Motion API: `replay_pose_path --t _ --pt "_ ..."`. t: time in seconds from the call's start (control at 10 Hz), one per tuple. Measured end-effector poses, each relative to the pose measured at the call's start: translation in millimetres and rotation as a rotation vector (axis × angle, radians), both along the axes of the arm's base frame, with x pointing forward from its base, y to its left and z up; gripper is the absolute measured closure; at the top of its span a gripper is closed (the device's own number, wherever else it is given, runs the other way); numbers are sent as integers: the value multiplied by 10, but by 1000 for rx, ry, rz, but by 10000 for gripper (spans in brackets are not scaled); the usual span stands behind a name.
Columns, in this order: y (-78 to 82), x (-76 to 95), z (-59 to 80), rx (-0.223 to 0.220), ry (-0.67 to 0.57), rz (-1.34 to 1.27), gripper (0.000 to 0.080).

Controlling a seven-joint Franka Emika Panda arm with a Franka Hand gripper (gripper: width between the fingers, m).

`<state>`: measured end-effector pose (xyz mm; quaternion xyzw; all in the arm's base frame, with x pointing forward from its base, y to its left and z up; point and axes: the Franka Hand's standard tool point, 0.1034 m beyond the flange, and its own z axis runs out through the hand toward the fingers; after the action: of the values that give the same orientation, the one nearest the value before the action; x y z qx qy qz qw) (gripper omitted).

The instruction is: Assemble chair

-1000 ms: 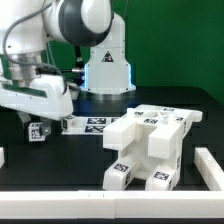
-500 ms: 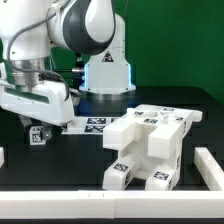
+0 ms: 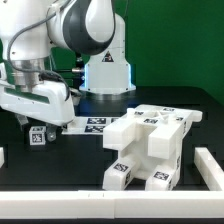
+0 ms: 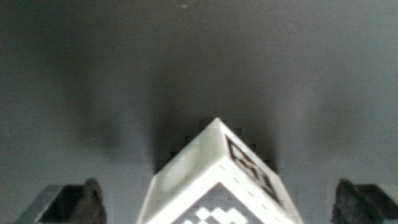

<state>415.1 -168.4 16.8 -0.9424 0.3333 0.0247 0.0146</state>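
jaws stood wide apart, gripping nothing; a dark gap showed on each side between the fingers (image 4: 71,204) and a small tagged white chair piece (image 4: 214,175) standing between them. gripper (image 3: 37,120) hung low over the black table (image 3: 70,165) at the exterior view's left, near the marker board (image 3: 92,123). remaining chair pieces (image 3: 150,145) sat bunched together, well apart toward the exterior view's right.

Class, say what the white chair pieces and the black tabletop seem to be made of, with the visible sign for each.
Chair pieces: likely rigid plastic, matte white; blocky shapes, crisp edges, even colour, square tags on their faces. Tabletop: black, matte, perhaps cloth or coated board; barely any glare, so I cannot tell which.
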Motion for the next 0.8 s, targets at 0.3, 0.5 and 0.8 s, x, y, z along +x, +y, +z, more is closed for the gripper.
replay_pose_path --t 0.3,0.5,0.8 --pt "-14 89 95 -35 25 281 150" --pt "2 86 79 -27 46 533 150" --pt "-16 72 75 -16 47 704 150"
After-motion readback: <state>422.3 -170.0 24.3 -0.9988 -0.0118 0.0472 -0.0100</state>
